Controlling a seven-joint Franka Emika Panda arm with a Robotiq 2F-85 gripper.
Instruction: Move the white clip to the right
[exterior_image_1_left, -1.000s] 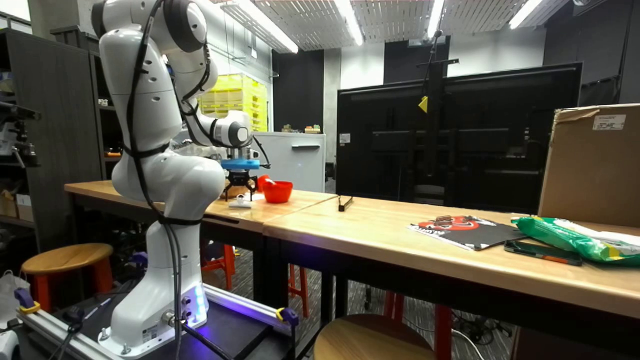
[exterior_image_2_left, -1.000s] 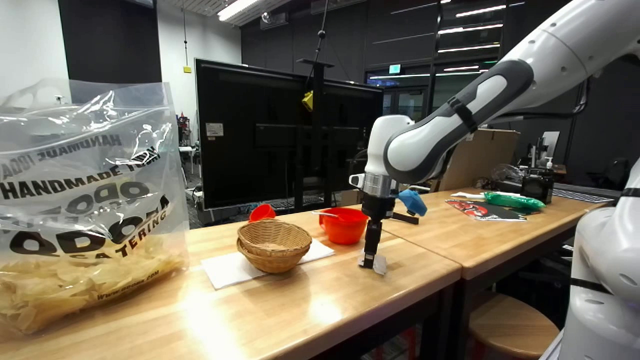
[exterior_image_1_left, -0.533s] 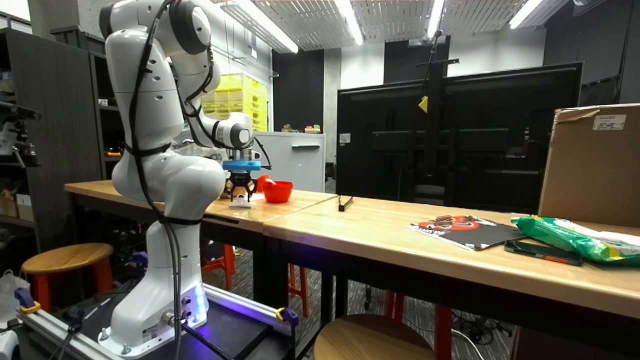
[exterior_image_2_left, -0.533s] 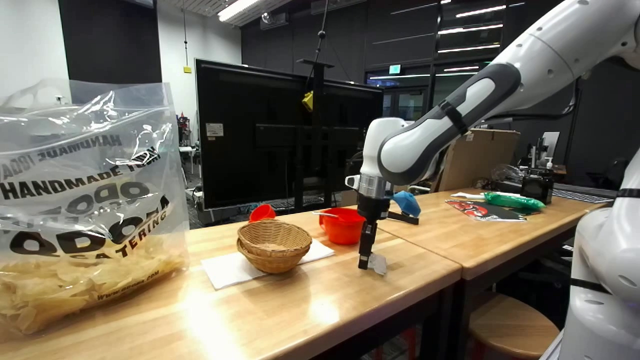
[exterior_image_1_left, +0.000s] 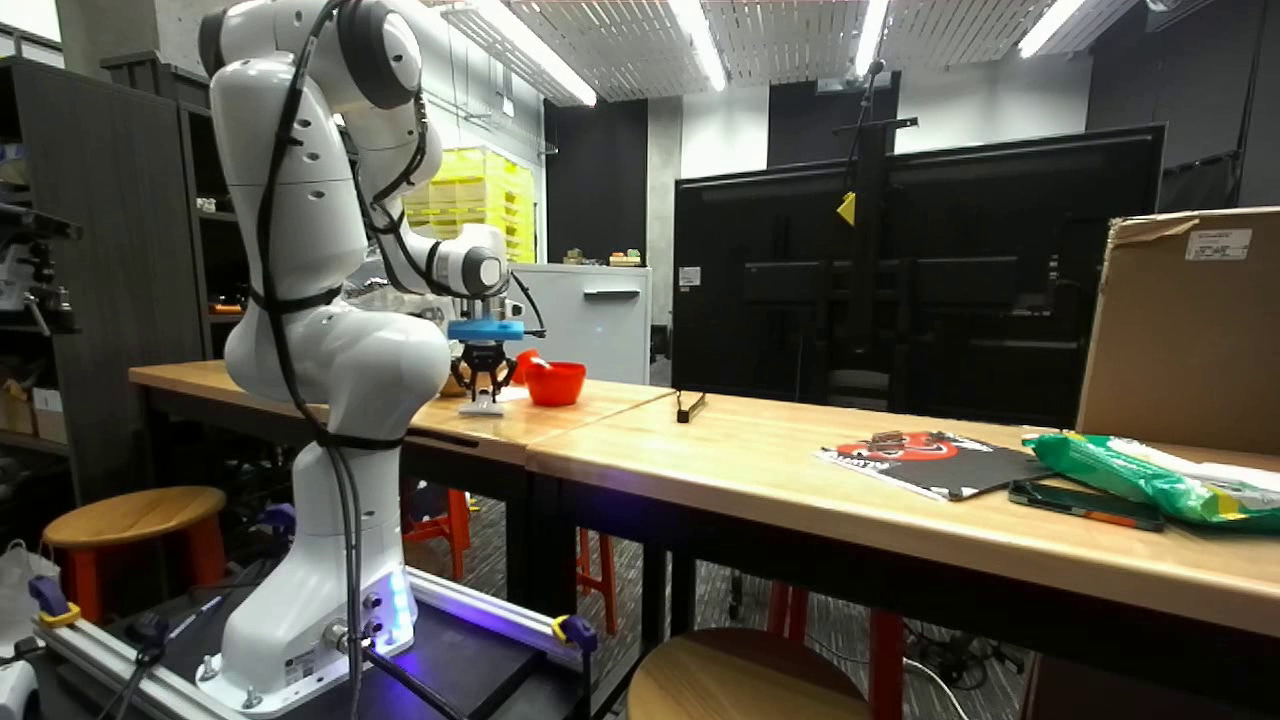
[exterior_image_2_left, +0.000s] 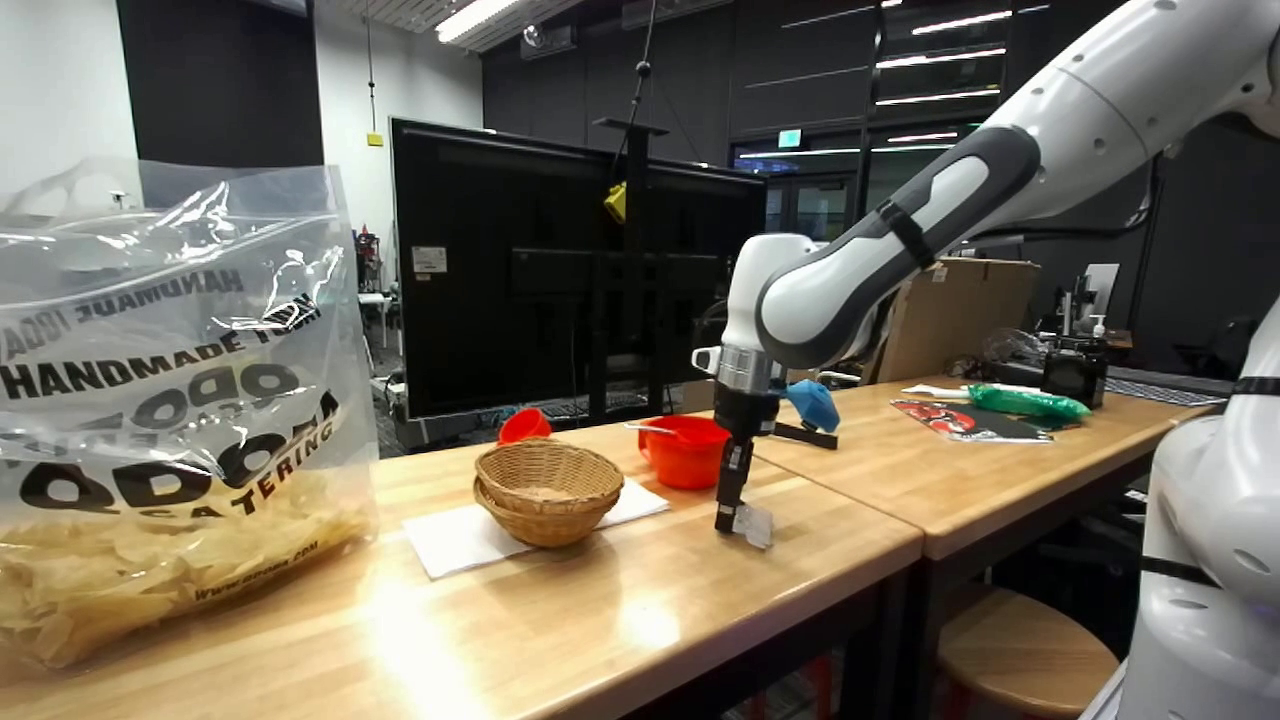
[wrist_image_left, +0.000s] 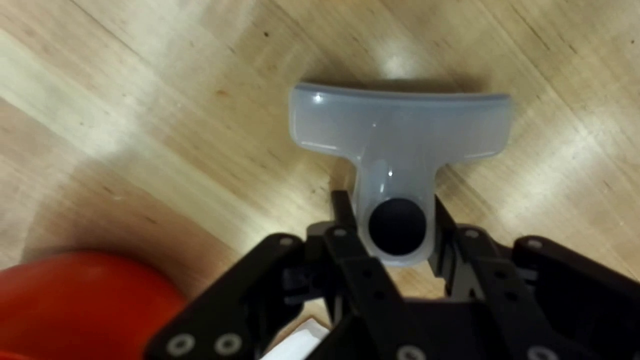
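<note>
The white clip (wrist_image_left: 400, 122), translucent and T-shaped with a dark round spot at its narrow end, lies on the wooden table. In the wrist view its wide bar points away from my gripper (wrist_image_left: 391, 202), and a finger stands against each side of the narrow end. No gap shows between the fingers and the clip there. In both exterior views the gripper (exterior_image_1_left: 485, 392) points down at the tabletop, with the clip (exterior_image_2_left: 756, 527) at its fingertips. The clip's underside is hidden.
Close to the gripper stands a red bowl (exterior_image_2_left: 688, 455) with a spoon-like handle in it. Stacked wicker baskets (exterior_image_2_left: 548, 490) sit on white paper (exterior_image_2_left: 450, 545), and a red cup (exterior_image_2_left: 524, 425) is behind them. A large chip bag (exterior_image_2_left: 180, 400) fills the near end.
The gripper has come down slightly and moved a little over the clip. Its fingers have drawn together around the narrow end, and the clip has shifted very slightly.
</note>
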